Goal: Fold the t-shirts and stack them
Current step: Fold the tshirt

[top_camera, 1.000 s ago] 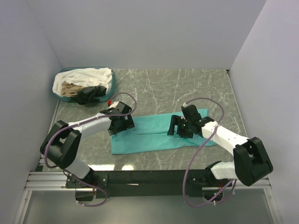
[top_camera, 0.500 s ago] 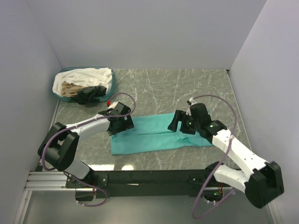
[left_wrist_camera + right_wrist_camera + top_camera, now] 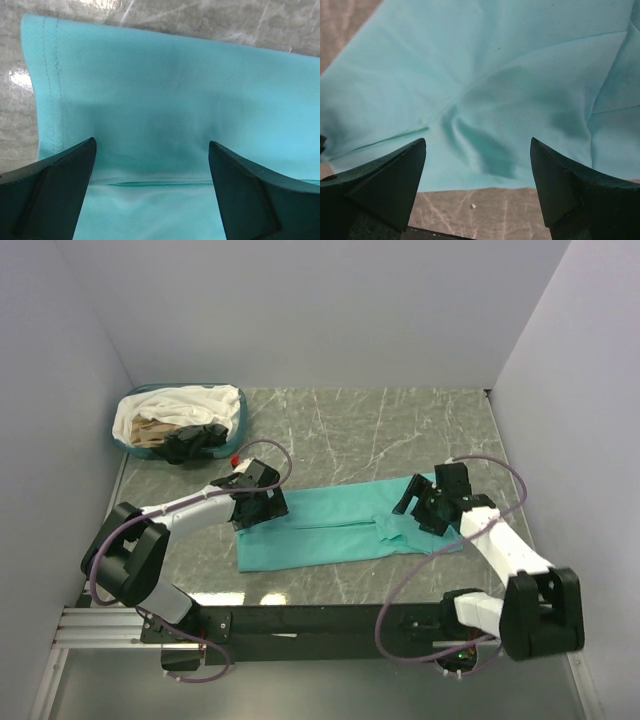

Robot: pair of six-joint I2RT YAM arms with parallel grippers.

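The teal-green t-shirt (image 3: 320, 525) lies folded in a long strip across the middle of the table. My left gripper (image 3: 262, 506) is open and empty, low over the shirt's left end; its view shows the hemmed edge (image 3: 50, 90) and a fold line (image 3: 160, 183) between the fingers. My right gripper (image 3: 418, 512) is open and empty over the shirt's right end, where the cloth is rumpled (image 3: 480, 145). White, beige and black shirts (image 3: 185, 420) lie heaped in the basket at the back left.
The oval teal-rimmed basket (image 3: 241, 420) stands at the back left corner. Grey walls close the table on left, back and right. A black rail (image 3: 320, 620) runs along the near edge. Marbled table surface (image 3: 400, 430) lies behind the shirt.
My right gripper has moved right, from the shirt's middle toward its right end, and the right elbow swung back inward. The cloth there is now rumpled. The left gripper has hardly moved.
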